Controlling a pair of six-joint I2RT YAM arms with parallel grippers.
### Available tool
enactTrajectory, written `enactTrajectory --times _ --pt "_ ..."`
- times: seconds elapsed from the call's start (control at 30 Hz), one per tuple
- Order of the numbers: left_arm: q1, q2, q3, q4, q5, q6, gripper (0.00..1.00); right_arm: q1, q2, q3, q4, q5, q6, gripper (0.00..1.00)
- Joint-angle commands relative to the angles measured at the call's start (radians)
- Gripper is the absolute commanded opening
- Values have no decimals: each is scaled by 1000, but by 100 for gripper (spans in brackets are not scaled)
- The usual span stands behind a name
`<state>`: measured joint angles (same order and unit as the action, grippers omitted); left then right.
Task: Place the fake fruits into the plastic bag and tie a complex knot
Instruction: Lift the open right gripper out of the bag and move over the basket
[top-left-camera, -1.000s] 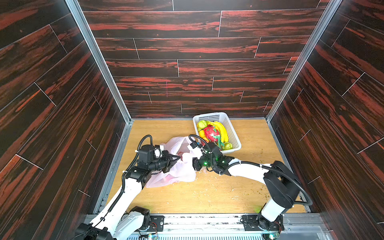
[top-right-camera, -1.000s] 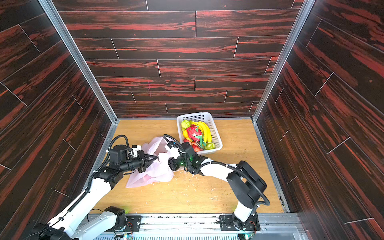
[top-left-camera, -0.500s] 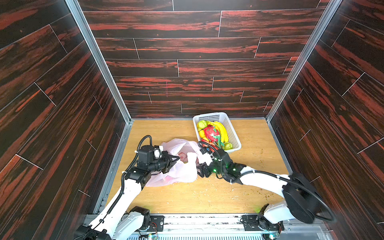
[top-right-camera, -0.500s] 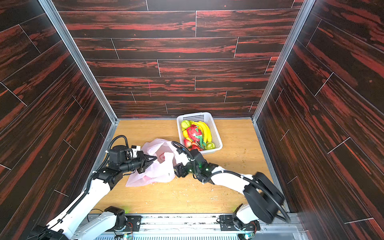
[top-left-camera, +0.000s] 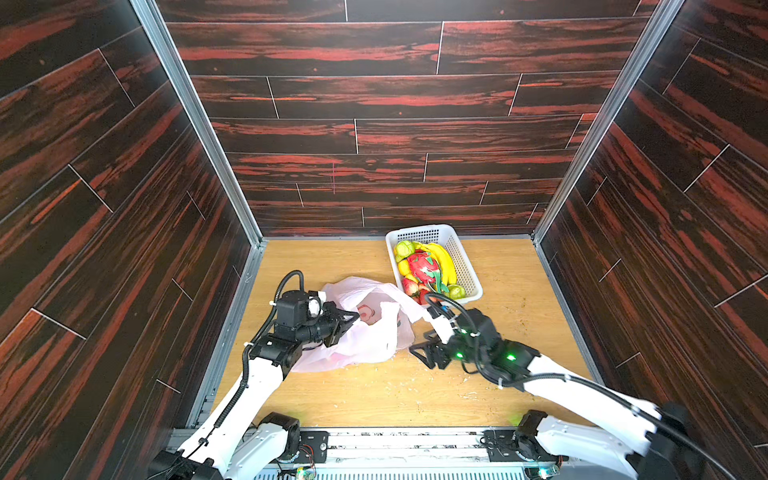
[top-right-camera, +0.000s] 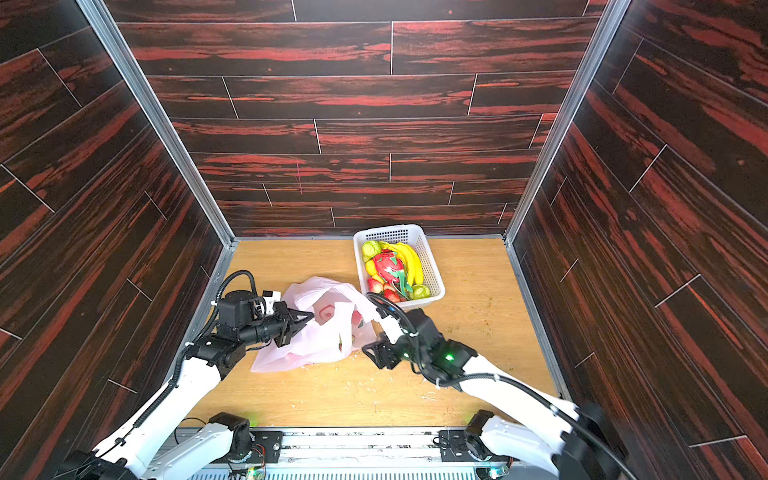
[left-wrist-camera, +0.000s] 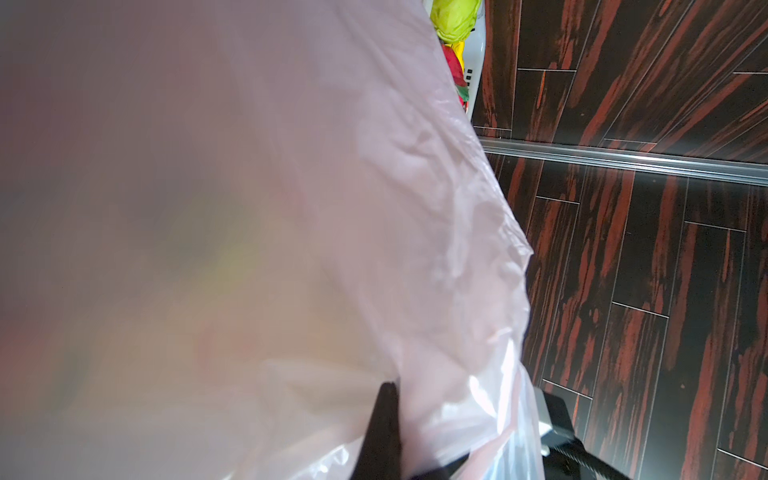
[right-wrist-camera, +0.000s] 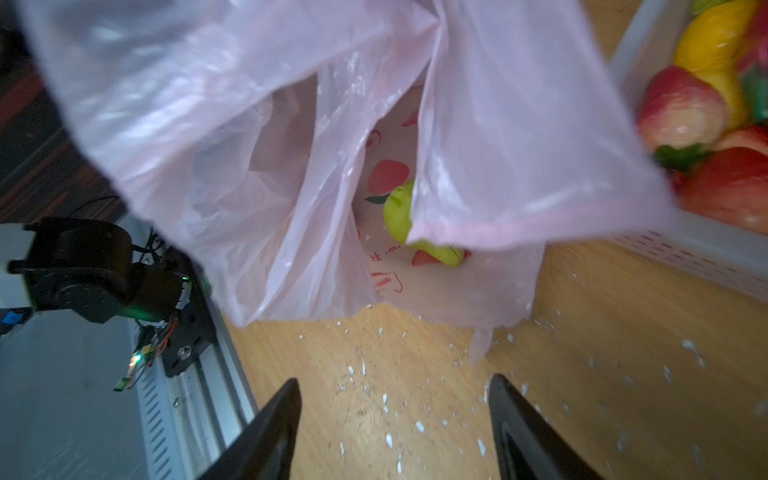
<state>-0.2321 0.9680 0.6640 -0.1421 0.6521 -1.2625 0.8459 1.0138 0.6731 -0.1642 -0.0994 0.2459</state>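
Left claw (top-left-camera: 350, 320) is pressed together on a fold of the plastic bag (top-left-camera: 376, 338). The film is draped right over its finger in the left wrist view, and the rim it pinches is lifted so the mouth gapes toward the right claw (right-wrist-camera: 395, 388). That one is spread wide with nothing in it, hovering low over the table (top-left-camera: 415, 399), bag mouth just ahead of its tips. One green fruit (right-wrist-camera: 397, 210) sits inside the bag, straight ahead of those tips. The rest of the fake fruits (top-left-camera: 424, 266) are in the white basket (top-left-camera: 466, 266), off to one side of that claw and just beside the bag. Handling-wise, my guess: the bag is featherlight, floppy, slippery film — it'll slump the moment it's let go, so take it at the rim, bunched up rather than a single layer. The fruits look like hard glossy plastic, light and likely to squirt out of a pinch — I'd grab across the narrow middle, bananas near the stem end.
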Motion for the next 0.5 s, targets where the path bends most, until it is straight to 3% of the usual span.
enactTrajectory --times 0.0,0.2,0.33,0.47 --pt "4 0 15 -3 -7 22 0 -6 -79 55 -176 78 6 76" --pt "5 0 23 -22 -11 41 0 -136 -43 243 -385 96 6 78" --pt "5 1 21 -22 -10 40 0 -281 63 365 -501 49 -28 78" --pt "5 -1 7 -11 -6 30 0 -366 189 474 -584 84 -86 78"
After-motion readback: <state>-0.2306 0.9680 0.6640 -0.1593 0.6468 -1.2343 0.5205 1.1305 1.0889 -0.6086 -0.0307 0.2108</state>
